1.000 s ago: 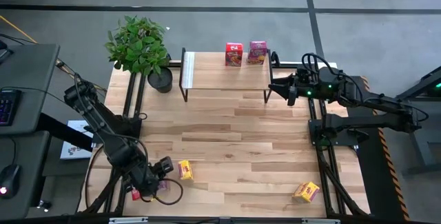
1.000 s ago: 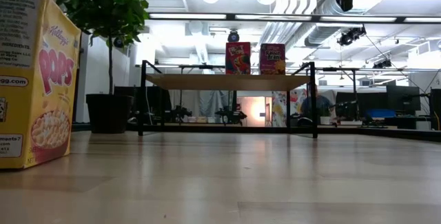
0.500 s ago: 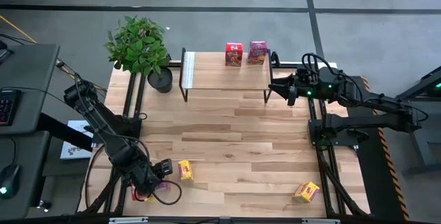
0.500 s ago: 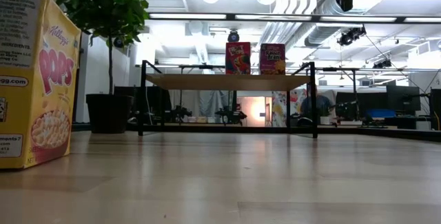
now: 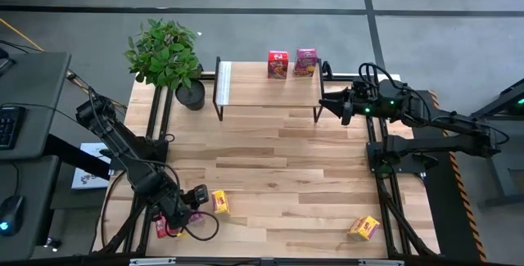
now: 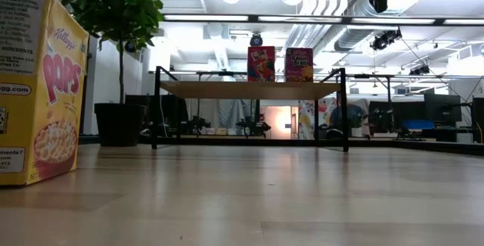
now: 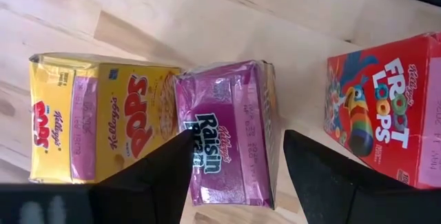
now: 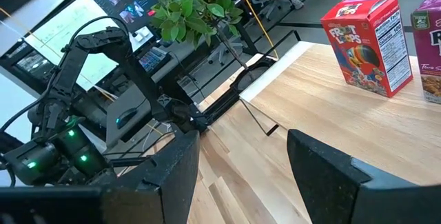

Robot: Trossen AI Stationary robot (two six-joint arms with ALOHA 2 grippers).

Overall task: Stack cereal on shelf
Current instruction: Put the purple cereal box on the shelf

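Overall, the wooden table [image 5: 270,160] is seen from above with the shelf [image 5: 266,82] set at its far edge, beside a potted plant [image 5: 168,57] at the far left corner. On the shelf's light wood top a red Froot Loops box [image 5: 277,64] and a pink Raisin Bran box [image 5: 305,61] are stood upright, just beside each other toward the right end; in the low view the same two boxes are seen side by side on the shelf.

The left arm is reached down at the near left corner of the table, and the left gripper [image 5: 190,209] is held over a cluster of boxes there. In the left wrist view its fingers [image 7: 155,172] are seen spread apart, with a magenta Raisin Bran box [image 7: 227,131] standing upright between them. A yellow Corn Pops box [image 7: 103,117] is stood near that box on one side, and a second red Froot Loops box [image 7: 386,110] is stood near it on the other side, with a gap between.

The right gripper [image 5: 327,105] is held by the shelf's right end, fingers spread and empty.

Another yellow box [image 5: 364,227] is seen lying alone near the table's near right corner.
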